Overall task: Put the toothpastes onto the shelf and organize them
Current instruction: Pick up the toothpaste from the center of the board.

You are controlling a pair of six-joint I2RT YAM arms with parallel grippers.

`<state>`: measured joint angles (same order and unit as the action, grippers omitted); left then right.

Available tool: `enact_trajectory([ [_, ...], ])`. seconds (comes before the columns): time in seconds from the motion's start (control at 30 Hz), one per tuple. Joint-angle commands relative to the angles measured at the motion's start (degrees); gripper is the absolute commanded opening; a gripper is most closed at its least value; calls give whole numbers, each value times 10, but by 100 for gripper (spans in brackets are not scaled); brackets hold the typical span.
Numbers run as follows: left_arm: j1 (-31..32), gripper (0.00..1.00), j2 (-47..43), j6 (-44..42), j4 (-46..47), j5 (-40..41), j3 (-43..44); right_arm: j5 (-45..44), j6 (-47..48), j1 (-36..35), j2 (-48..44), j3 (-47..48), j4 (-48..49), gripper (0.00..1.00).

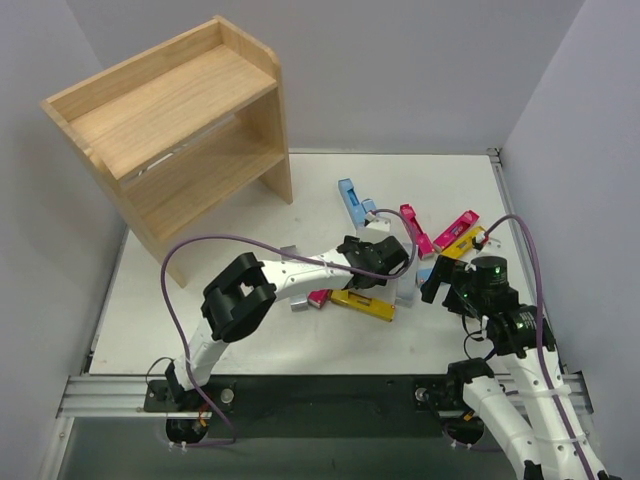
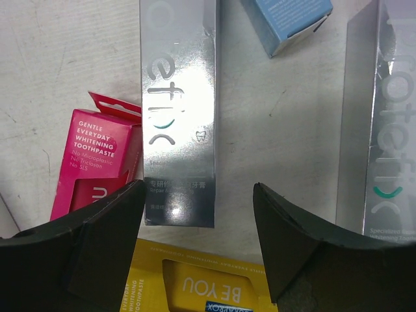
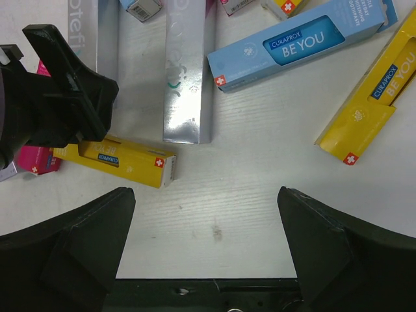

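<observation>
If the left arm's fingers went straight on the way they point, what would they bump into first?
Most likely the long silver-grey toothpaste carton lying flat on the table, its near end between the open left fingers. How far off it is, I can't tell.

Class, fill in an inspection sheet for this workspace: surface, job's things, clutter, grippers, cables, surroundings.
Surface: white table, faintly marked.
Job's things: toothpaste cartons scattered centre-right; wooden shelf back left, no cartons seen on it.
Clutter: nothing seen.
Grippers: left gripper jaws apart astride the end of a silver carton; right gripper jaws open, holding nothing.
Cables: a purple cable loops over each arm.
Surroundings: grey walls; metal rail at near edge.
</observation>
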<state>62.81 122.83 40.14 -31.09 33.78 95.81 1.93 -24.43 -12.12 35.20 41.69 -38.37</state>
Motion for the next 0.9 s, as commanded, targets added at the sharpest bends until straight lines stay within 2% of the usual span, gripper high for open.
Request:
enact_trajectory([
  [0.0,-6,78,19,22,-20,23,19,-5,10,-4,-4,-6,3,100],
  [0.37,-11,78,10,42,-32,38,11,-12,19,-4,5,-5,8,100],
  [0.63,-11,84,-40,52,-7,53,-31,-15,24,-5,4,-5,9,100],
  [0.87,-13,86,-45,43,9,44,-39,-16,27,-5,4,-6,10,100],
])
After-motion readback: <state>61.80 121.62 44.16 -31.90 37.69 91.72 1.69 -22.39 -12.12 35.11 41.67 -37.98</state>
